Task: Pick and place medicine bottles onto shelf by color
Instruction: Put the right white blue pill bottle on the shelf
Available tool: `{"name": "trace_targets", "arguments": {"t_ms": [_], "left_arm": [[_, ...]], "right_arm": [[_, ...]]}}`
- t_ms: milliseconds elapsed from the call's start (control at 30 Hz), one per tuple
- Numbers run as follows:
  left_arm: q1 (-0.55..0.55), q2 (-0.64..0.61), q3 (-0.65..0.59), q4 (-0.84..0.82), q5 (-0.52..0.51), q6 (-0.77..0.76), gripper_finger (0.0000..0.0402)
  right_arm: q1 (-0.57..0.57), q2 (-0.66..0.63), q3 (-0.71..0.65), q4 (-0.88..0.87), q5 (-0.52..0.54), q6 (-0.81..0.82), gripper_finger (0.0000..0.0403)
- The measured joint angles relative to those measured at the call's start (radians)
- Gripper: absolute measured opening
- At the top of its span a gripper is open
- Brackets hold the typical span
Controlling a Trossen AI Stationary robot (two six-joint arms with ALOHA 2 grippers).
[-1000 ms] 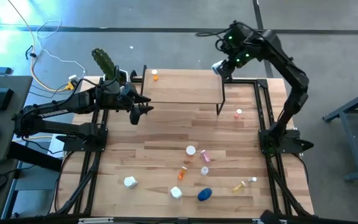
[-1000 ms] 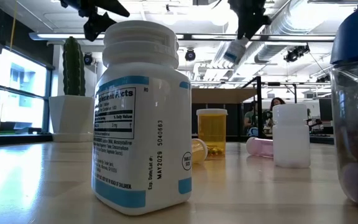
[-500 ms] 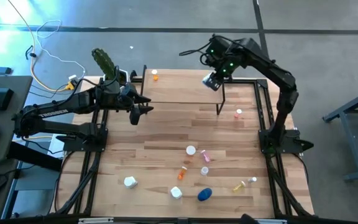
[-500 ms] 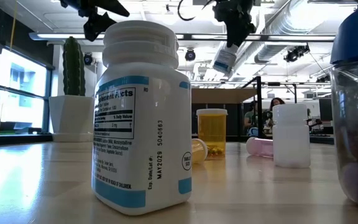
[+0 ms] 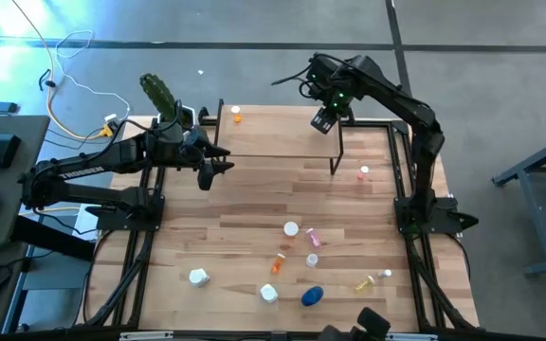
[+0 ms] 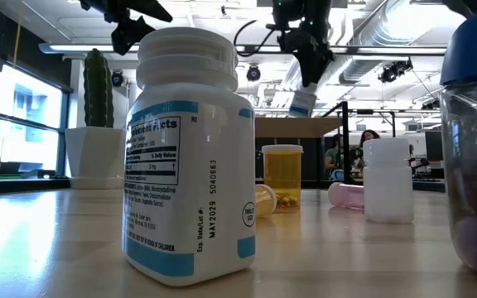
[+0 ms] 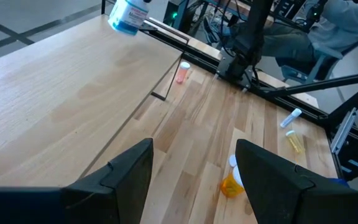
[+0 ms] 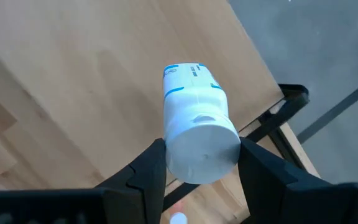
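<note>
My right end effector point(image 8: 197, 171) pinches a white bottle with blue bands point(image 8: 197, 134), cap toward my wrist camera, fingers closed on either side of it. In the high view that end effector point(image 5: 323, 120) sits in the upper middle of the frame, over the right end of the shelf point(image 5: 282, 133), with the bottle held above the shelf top and not yet set down. In the low view the same bottle point(image 6: 302, 102) hangs tilted near the top centre of the frame.

My left end effector point(image 5: 218, 168) waits at the centre left of the high view, near the shelf's left end, fingers spread with nothing between them.

As far as I can judge, the job is at an early stage. One small orange bottle point(image 5: 236, 116) stands on the shelf near its upper left corner. A pink bottle point(image 5: 364, 172) stands on the tabletop point(image 5: 245, 208) just right of the shelf. The rest are scattered across the lower middle of the high view: white ones point(image 5: 198, 277), an orange one point(image 5: 278, 264), a pink one point(image 5: 313, 237), a yellowish one point(image 5: 365, 282) and a round blue jar point(image 5: 312, 296). All of these are left to sort.
</note>
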Motion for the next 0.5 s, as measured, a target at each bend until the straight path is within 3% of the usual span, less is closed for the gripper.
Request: {"name": "trace_targets", "arguments": {"t_ms": [267,500], "left_arm": [[0.000,0.000,0.000,0.000,0.000,0.000,0.0220],[0.000,0.000,0.000,0.000,0.000,0.000,0.0220]], "right_arm": [[-0.035,0.009,0.000,0.000,0.017,-0.026,0.0151],[-0.021,0.009,0.000,0.000,-0.029,-0.034,0.0151]]}}
